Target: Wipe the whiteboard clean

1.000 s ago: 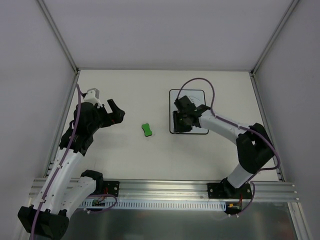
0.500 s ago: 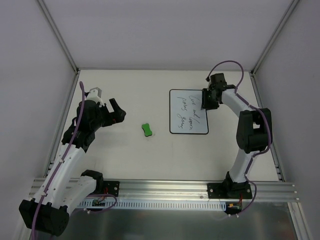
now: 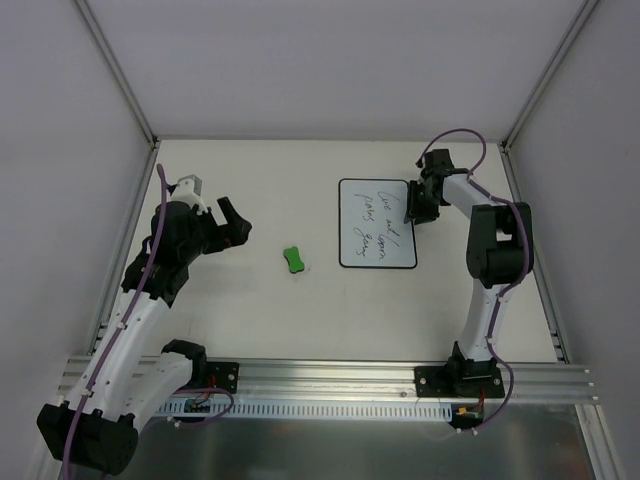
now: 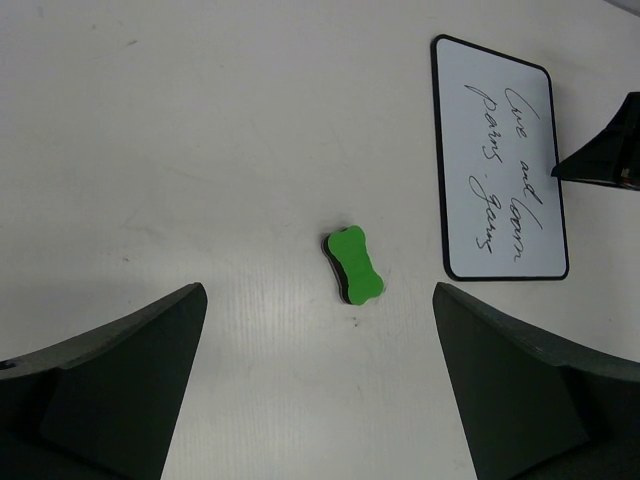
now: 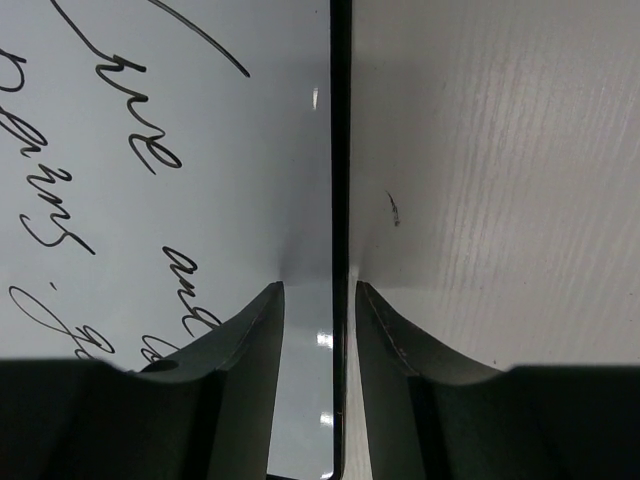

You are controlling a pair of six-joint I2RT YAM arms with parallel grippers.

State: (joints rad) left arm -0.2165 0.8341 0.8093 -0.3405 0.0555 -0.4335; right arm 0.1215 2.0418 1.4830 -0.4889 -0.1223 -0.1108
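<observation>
2 grippers, neither holding eraser. Whiteboard (image 3: 377,223) flat on table (image 3: 250,320), handwriting unerased, long axis near-far. Right gripper (image 3: 412,205) narrow, astride whiteboard's right rim, apparently not clamped. Green eraser (image 3: 292,260) left of whiteboard. Left gripper (image 3: 236,224) farther left, wide, empty, nearer arm for pickup.

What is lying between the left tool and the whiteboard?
Only a green eraser lies there, touching neither the left tool nor the whiteboard. Both the top view and the left wrist view show it.
</observation>
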